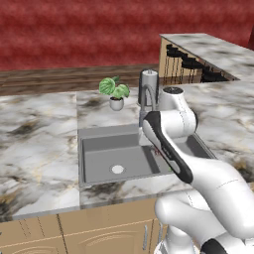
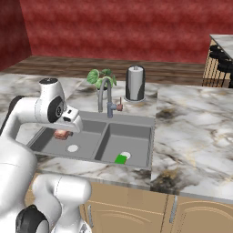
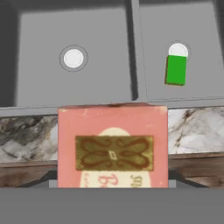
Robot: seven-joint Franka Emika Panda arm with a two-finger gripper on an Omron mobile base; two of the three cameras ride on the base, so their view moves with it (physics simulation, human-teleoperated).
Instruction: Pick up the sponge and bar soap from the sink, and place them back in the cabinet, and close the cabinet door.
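Bar soap lifted over the sink
Pincer (image 2: 63, 133) apparently gripping the bar soap (image 3: 112, 146); sponge (image 2: 120, 159) lies right, in the sink's (image 2: 152, 136) right basin.

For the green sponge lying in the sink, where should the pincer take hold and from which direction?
Probably from straight above, closing across the two long sides of the sponge. It lies flat on the floor of the sink, one end on the drain, apart from the basin walls. The pincer holds the bar soap, which must go first.

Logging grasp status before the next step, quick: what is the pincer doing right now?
Pincer: closed on the bar soap, lifted above the sink; the sponge lies in the other basin.
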